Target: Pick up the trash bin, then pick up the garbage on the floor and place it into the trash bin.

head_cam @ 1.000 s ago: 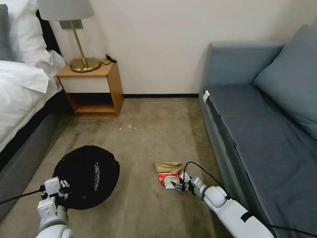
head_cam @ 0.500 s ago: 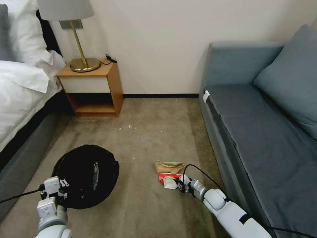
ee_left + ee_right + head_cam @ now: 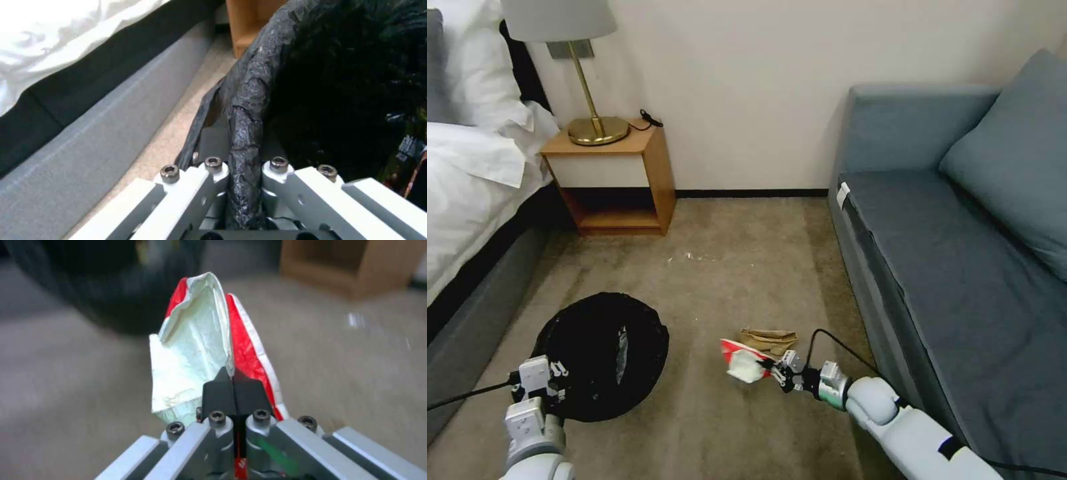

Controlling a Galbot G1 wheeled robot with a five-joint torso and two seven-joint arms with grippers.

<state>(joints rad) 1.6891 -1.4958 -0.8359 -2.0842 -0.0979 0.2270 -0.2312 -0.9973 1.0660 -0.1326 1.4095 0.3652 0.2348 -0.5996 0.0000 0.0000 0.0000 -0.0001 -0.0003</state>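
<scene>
A carpeted bedroom floor [image 3: 727, 280] lies between bed and sofa. The left gripper [image 3: 550, 380] pinches the bin [image 3: 602, 353] at its near rim. Right of the bin, the right gripper [image 3: 775, 371] clamps the red-and-white packet [image 3: 742, 360] by one edge; it could slip free. Tan paper [image 3: 768, 338] lies beyond.

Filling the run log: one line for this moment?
left hand: shut on black-bagged trash bin rim | right hand: shut on red-and-white packet, lifted
</scene>
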